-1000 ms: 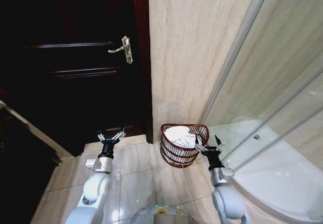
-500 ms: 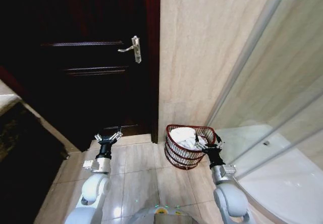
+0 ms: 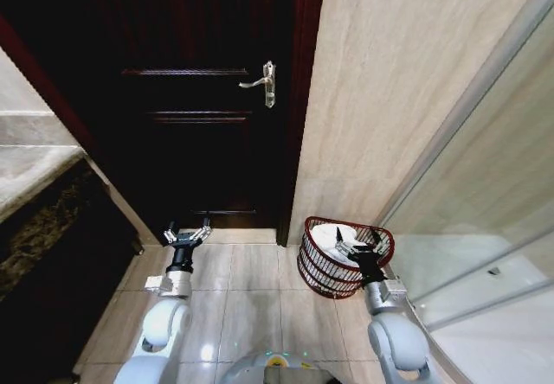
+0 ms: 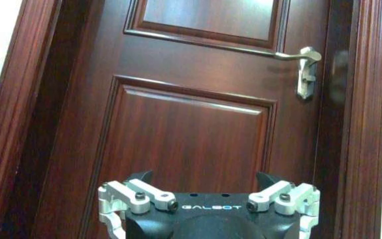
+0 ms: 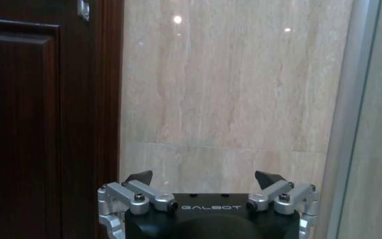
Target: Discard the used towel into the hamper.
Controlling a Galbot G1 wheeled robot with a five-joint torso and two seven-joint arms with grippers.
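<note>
The hamper (image 3: 320,272), a round reddish-brown wire basket, stands on the floor against the tiled wall, right of the door. A white towel (image 3: 330,236) lies bunched inside it. My right gripper (image 3: 360,252) hovers open over the hamper's near right rim, nothing between its fingers; in the right wrist view the right gripper (image 5: 204,178) faces the beige wall. My left gripper (image 3: 185,233) is open and empty over the floor tiles at the left, and in the left wrist view the left gripper (image 4: 204,178) faces the door.
A dark wooden door (image 3: 199,99) with a silver lever handle (image 3: 262,82) fills the wall ahead. A glass shower screen (image 3: 485,194) runs along the right. A stone counter edge (image 3: 35,176) juts in at the left. Open floor tiles (image 3: 251,289) lie between my arms.
The whole picture has shifted right as the camera turned left: door and handle now sit nearer the middle, and the counter has come into view. Both grippers stay open in the same pose.
</note>
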